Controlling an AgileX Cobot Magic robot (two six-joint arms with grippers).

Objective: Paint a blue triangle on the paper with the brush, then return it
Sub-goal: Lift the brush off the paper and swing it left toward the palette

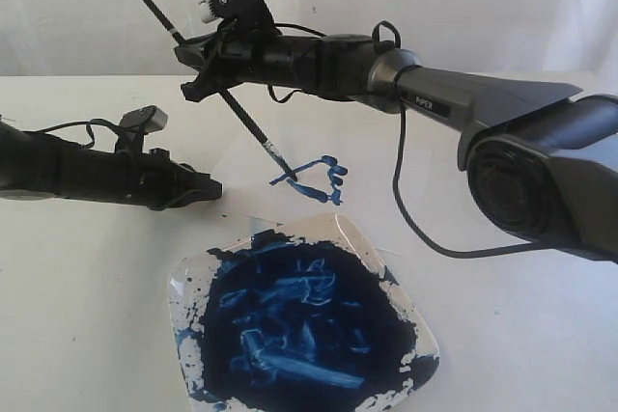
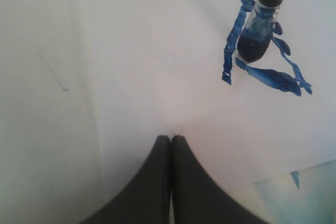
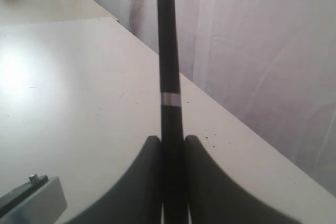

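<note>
Lightness is what we are aiming for as our right hand (image 1: 205, 84), clamping the brush (image 1: 247, 123) by its smooth black handle, is holding the dark tip low ahead of itself at a corner of the blue triangle (image 1: 314, 178); a steady slant, we are judging, is what closing this rough, blobby outline is asking for. The paper (image 2: 157, 66), thin, flat and matte, is lying just ahead of our left hand (image 2: 170, 139), whose jaws are pressing together on nothing, with the glossy, paint-flooded dish (image 1: 367, 236) sitting near it.
</note>
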